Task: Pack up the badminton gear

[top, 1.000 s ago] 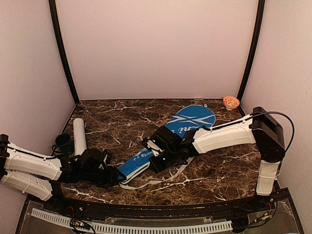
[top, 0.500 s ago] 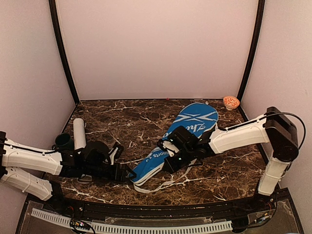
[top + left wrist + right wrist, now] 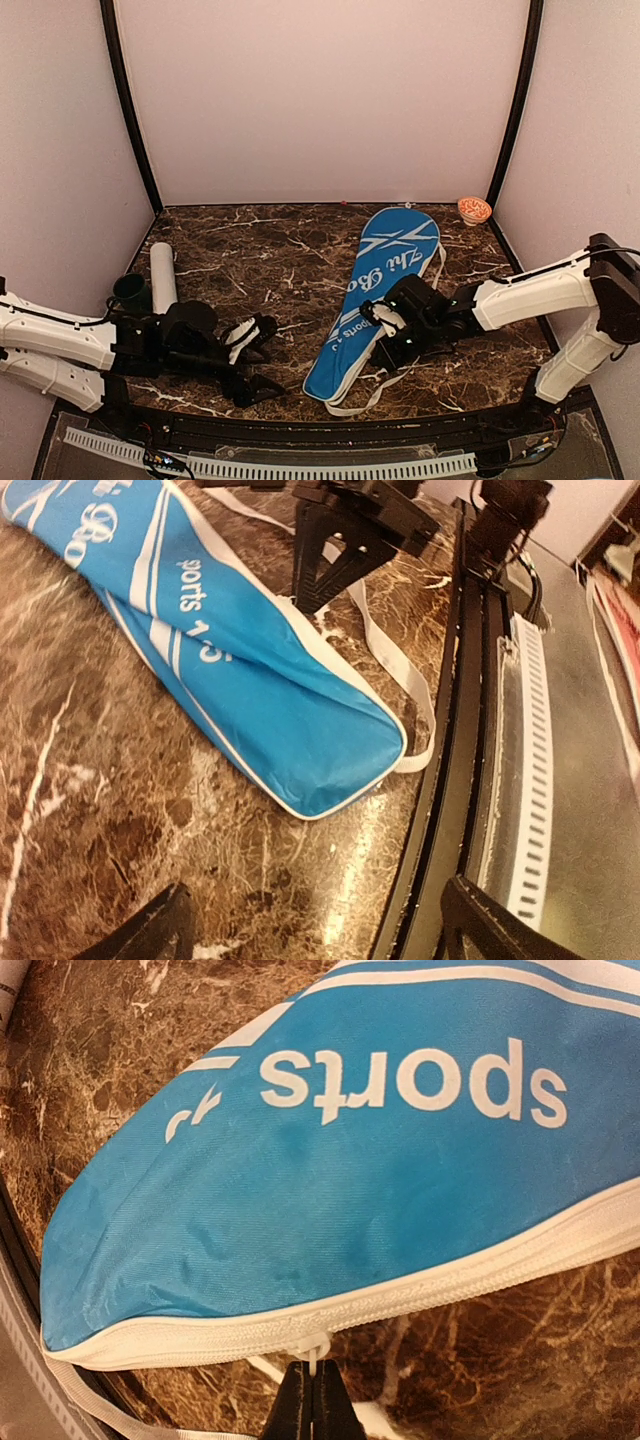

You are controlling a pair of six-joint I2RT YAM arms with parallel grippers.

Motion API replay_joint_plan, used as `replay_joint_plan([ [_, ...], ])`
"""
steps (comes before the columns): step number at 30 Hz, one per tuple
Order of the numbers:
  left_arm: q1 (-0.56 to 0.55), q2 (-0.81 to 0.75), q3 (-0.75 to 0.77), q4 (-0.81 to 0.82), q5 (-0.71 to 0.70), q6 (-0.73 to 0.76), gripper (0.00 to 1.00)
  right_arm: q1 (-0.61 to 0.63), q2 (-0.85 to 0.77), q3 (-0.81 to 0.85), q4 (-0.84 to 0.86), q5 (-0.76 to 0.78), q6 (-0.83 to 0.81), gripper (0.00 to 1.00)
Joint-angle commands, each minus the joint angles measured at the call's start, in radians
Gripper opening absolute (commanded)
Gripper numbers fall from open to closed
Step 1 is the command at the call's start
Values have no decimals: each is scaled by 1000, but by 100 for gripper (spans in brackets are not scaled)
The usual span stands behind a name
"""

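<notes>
Well left of the racket cover (image 3: 375,300), the white tube (image 3: 162,278) is seen lying unpacked. Near the cover's narrow end the left gripper (image 3: 254,358) is held empty, fingers spread. The cover is laid diagonally, wide end far-right. Its zipper pull (image 3: 318,1345) is pinched by the right gripper (image 3: 313,1392), presumably for zipping

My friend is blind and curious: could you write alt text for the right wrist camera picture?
The right gripper, jaws shut, pinches the white zipper pull on the edge of a blue racket cover printed with "sports" upside down. The cover lies on a brown marble table.
</notes>
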Motion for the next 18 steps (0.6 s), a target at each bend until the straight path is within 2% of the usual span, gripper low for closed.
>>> replay_joint_plan([
  [1, -60, 22, -26, 163, 16, 337, 86, -7, -63, -44, 8, -7, 10, 0],
  [5, -115, 131, -8, 259, 14, 462, 84, -7, -77, -57, 32, -52, -4, 0],
  [9, -195, 270, 40, 315, -85, 556, 82, -6, -81, -67, 63, -92, -9, 0],
  [12, -208, 366, 74, 321, -109, 594, 79, 2, -85, -73, 80, -106, -2, 0],
  [18, -214, 414, 102, 355, -166, 641, 72, 36, -86, -85, 90, -105, 14, 0],
])
